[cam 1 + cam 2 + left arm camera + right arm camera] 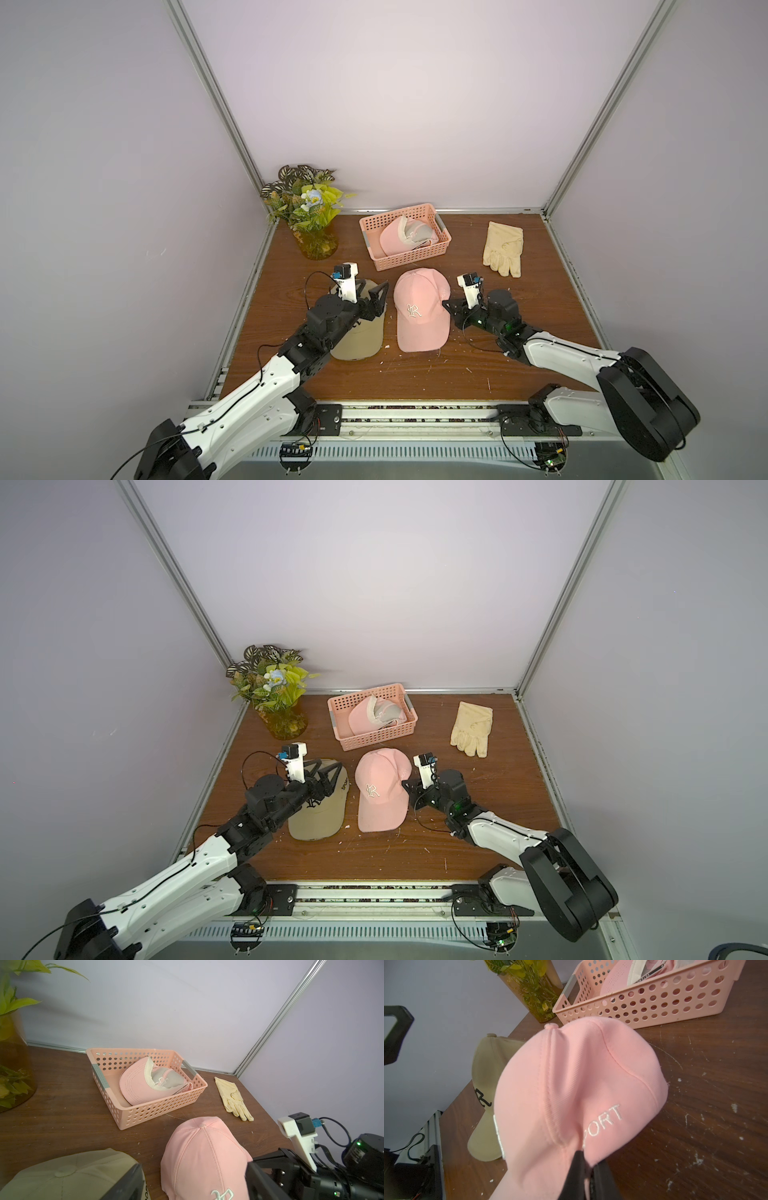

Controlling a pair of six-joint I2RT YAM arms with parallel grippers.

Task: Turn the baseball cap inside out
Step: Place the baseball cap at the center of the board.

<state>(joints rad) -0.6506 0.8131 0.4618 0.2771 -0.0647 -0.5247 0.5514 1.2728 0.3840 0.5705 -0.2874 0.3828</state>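
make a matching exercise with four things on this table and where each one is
1 pink R cap
2 tan cap
3 cream glove
4 cap showing grey lining

a in the pink basket
b below the open left gripper
c pinched by the right gripper
d alone near the right wall

Pairs: 1-c, 2-b, 3-d, 4-a

- Both top views look steeply down from high over the near edge toward the back wall, taking in the whole tabletop (540,299).
- The left wrist view sits low, facing the basket (149,1113) and a back corner.
- The right wrist view is very close to the pink cap (571,1084), facing the vase (537,1001).
- Both wrist views share the pink cap and the basket.
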